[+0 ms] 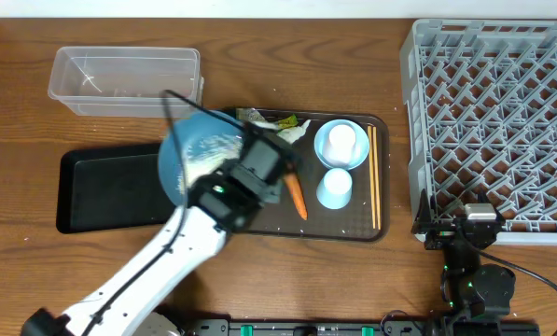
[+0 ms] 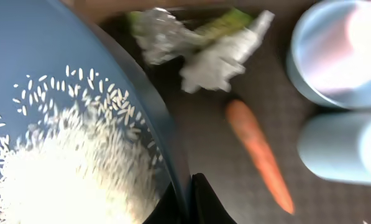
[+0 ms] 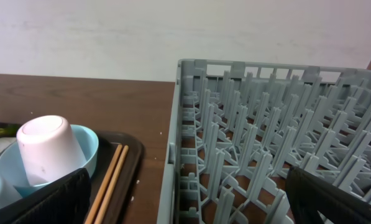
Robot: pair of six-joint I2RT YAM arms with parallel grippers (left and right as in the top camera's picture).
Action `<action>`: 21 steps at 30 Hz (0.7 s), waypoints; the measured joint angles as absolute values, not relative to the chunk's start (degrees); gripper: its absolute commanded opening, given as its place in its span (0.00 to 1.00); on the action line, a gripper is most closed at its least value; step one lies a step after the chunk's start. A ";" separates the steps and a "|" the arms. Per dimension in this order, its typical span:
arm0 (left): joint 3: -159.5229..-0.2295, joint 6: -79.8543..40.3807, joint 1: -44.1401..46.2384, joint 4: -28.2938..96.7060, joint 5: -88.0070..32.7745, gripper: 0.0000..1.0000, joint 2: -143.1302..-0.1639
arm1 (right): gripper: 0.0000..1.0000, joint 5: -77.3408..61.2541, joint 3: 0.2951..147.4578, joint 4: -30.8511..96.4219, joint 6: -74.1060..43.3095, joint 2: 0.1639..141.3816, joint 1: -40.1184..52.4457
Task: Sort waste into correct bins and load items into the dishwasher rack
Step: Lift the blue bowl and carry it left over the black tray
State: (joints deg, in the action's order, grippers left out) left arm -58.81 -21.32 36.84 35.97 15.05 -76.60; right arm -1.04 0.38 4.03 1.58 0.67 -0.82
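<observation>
Wooden table (image 1: 287, 280) all round, and towards its middle the left gripper (image 2: 186, 200) is clamped on the rim of the dark-blue bowl (image 1: 189, 154), which is tipped up with white rice (image 2: 67, 162) heaped inside, over the neighbouring ends of the black tray (image 1: 101, 191) and the brown serving tray (image 1: 353, 229). Just beside it on the serving tray lie the carrot (image 1: 297, 196), foil (image 2: 163, 34), wrapper (image 2: 225, 18) and tissue (image 2: 219, 59), then the small pale-blue bowl (image 1: 341, 145), an upturned cup (image 1: 334, 189) and the chopsticks (image 1: 373, 177). Behind sits the clear tub (image 1: 124, 75), and far right the right gripper (image 1: 463, 222) hangs wide open and empty by the near corner of the grey rack (image 1: 493, 112).
</observation>
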 measured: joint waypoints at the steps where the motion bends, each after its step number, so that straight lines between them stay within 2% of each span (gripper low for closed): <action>1: -58.81 -20.93 34.94 35.97 14.39 0.06 -76.29 | 0.99 -1.04 0.38 4.03 1.56 0.67 -0.82; 14: -58.81 -16.82 13.76 31.83 2.87 0.06 -76.05 | 0.99 -1.04 0.38 4.03 1.58 0.67 -0.82; 21: -58.81 -16.19 1.69 28.14 -8.91 0.06 -76.05 | 0.99 -1.04 0.38 4.03 1.58 0.67 -0.82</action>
State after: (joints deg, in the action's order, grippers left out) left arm -58.81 -16.19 1.69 28.14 -8.91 -76.05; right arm -1.04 0.38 4.03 1.58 0.67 -0.82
